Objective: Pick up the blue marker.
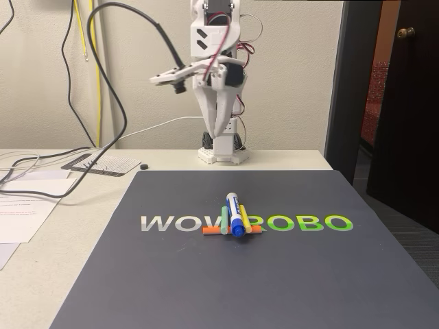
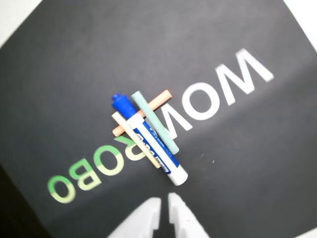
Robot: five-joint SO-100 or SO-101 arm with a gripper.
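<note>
The dark mat (image 1: pixel 171 274) has big letters on it. In the fixed view they read "WOW" in white and "ROBO" in green, with sticks and a pen covering the middle. In the wrist view the same word looks upside down. The blue marker (image 2: pixel 148 141) has a blue label with white writing, too small to read.

It looks like an office or lab. Cables (image 1: pixel 103 82) hang down a plain wall, papers (image 1: pixel 24 205) lie on the left of the table (image 1: pixel 62 274), and a branded mat (image 1: pixel 171 288) covers it.
</note>
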